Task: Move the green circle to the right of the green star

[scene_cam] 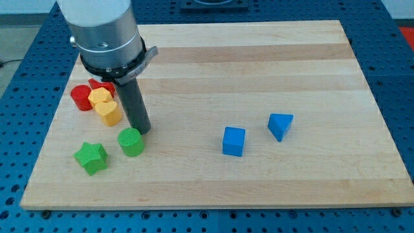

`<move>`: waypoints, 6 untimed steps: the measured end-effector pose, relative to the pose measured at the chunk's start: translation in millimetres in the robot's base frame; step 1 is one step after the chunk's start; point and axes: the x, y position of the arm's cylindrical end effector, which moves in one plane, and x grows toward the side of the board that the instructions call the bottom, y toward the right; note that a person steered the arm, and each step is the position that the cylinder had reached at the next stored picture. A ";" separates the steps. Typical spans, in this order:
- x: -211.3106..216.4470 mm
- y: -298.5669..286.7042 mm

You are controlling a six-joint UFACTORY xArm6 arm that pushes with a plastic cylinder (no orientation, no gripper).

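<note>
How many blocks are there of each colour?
Green: 2, the green star and the green circle
Blue: 2, the blue cube and the blue triangle
Yellow: 2
Red: 2
Total: 8

Bright, even light fills the view, apparently from overhead — the pale wooden surface (259,71) reads clearly with its grain lines visible and no hard glare on it. Shadows are soft and short: a faint dark patch sits under the blue cube (233,141) and the blue triangular block (280,125), and a slightly denser one gathers where the dark rod meets the wood. The metallic arm housing (103,29) shows a gentle sheen — mild highlights, nothing blown out. Focus is sharp across the blocks; edges of the wood look straight, with only perspective narrowing toward the view's top.
</note>
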 end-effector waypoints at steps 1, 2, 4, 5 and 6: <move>11.0 -15.7; 19.5 -35.9; 25.8 17.3; 42.1 11.6; 51.2 -6.2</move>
